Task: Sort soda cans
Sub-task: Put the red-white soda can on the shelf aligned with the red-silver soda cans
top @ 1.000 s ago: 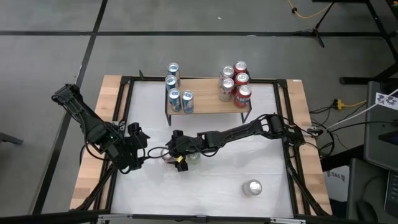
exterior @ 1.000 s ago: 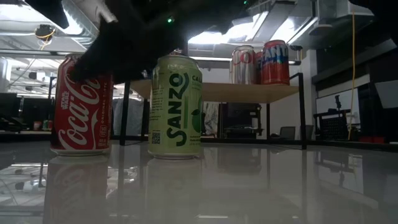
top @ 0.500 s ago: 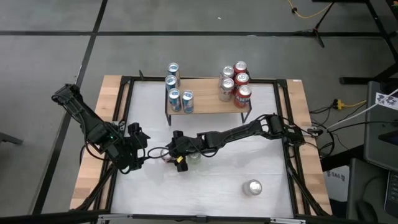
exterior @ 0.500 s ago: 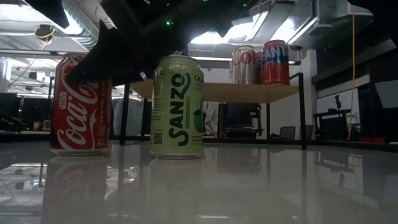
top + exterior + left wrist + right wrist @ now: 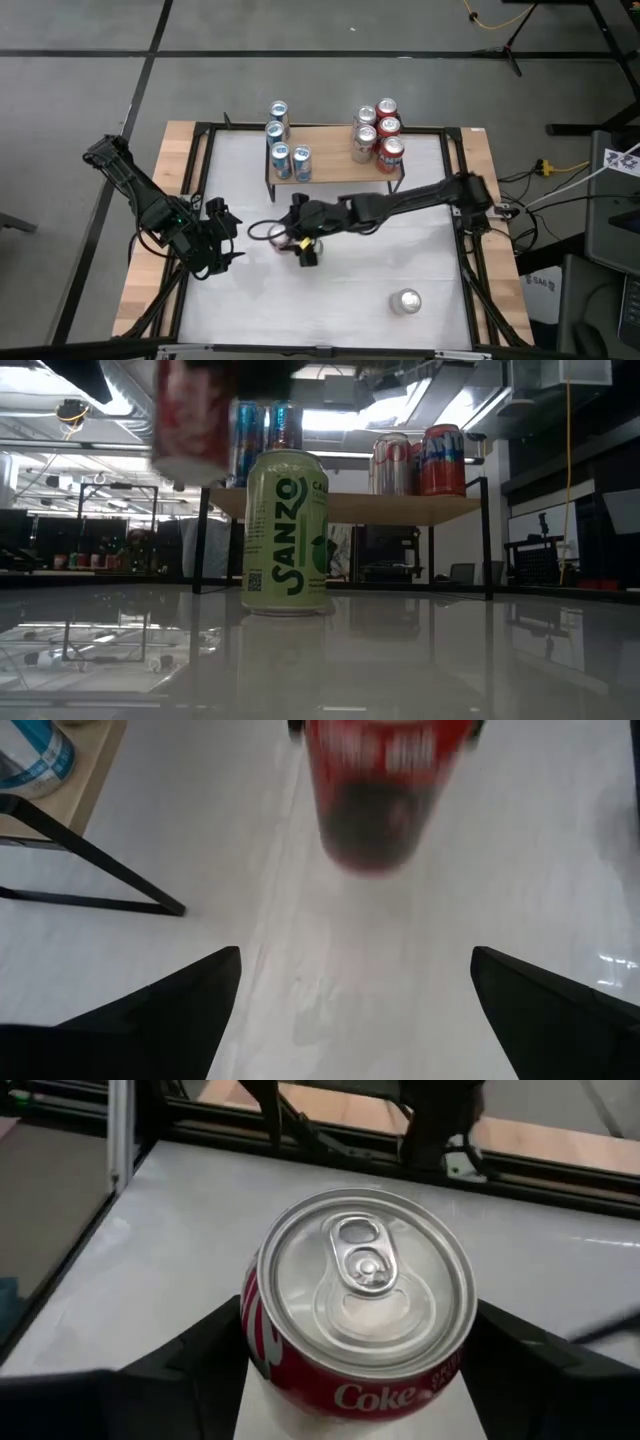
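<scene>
The red Coca-Cola can with a silver top [image 5: 360, 1305] stands upright, its long axis vertical and the pull-tab end up. It is held off the white bench [image 5: 340, 290]: in the low view its blurred red body [image 5: 190, 420] hangs above the bench surface, higher than the can beside it. White "Coke" lettering runs along the red wall under the rim. The right gripper [image 5: 303, 243] holds it over the middle of the bench, its two dark fingers [image 5: 200, 1350] partly closed against opposite sides of the can's body, one on each side.

Just beside the lifted can, a pale yellow-green can lettered SANZO [image 5: 286, 532] stands upright on the bench. A silver-grey can [image 5: 406, 301] stands alone near the bench's front right part, well apart from the others.

On the low wooden shelf with a dark metal frame [image 5: 335, 172] at the back of the bench, four light blue and white cans [image 5: 283, 141] stand upright in a cluster at the left end, and five more cans, red and silver [image 5: 378, 134], stand at the right end.

The left gripper [image 5: 222, 237] waits at the left side of the bench, its fingers [image 5: 150, 1010] spread wide and holding nothing; the red can shows ahead of them in the left wrist view.
</scene>
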Action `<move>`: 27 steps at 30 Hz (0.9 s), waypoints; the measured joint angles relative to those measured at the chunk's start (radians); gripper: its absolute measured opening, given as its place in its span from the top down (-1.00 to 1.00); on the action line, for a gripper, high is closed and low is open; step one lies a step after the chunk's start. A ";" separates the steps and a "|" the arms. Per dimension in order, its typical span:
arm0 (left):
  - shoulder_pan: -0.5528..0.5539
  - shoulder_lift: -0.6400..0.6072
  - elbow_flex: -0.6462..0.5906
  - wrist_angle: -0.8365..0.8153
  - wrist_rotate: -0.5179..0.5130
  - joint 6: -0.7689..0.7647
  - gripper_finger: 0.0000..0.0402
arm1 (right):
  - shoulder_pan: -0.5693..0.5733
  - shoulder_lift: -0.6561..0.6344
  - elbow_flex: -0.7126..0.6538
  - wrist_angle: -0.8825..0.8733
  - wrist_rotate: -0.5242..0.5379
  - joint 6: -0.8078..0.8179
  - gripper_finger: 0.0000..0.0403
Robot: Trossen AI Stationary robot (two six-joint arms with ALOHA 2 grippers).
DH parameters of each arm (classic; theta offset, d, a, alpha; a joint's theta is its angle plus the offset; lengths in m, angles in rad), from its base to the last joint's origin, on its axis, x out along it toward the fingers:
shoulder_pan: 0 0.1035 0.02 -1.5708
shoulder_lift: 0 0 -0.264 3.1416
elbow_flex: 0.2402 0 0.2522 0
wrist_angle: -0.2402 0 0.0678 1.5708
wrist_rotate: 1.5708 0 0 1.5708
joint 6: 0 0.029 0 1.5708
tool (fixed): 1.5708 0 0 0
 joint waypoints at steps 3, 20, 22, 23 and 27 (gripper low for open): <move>0.000 0.000 0.000 0.004 0.000 0.000 -0.92 | 0.000 -0.085 -0.001 -0.102 0.001 0.000 -0.40; 0.000 0.000 0.000 0.013 -0.154 0.003 -0.92 | -0.085 -0.497 -0.001 -0.436 0.218 0.031 -0.42; 0.000 0.000 0.000 0.018 -0.169 0.003 -0.92 | -0.127 -0.504 -0.001 -0.445 0.218 0.028 -0.42; 0.000 0.000 0.000 0.021 -0.175 0.003 -0.92 | -0.148 -0.506 -0.001 -0.452 0.216 0.027 -0.42; 0.000 0.000 0.000 0.026 -0.178 0.003 -0.92 | -0.234 -0.504 -0.007 -0.480 0.169 0.023 -0.43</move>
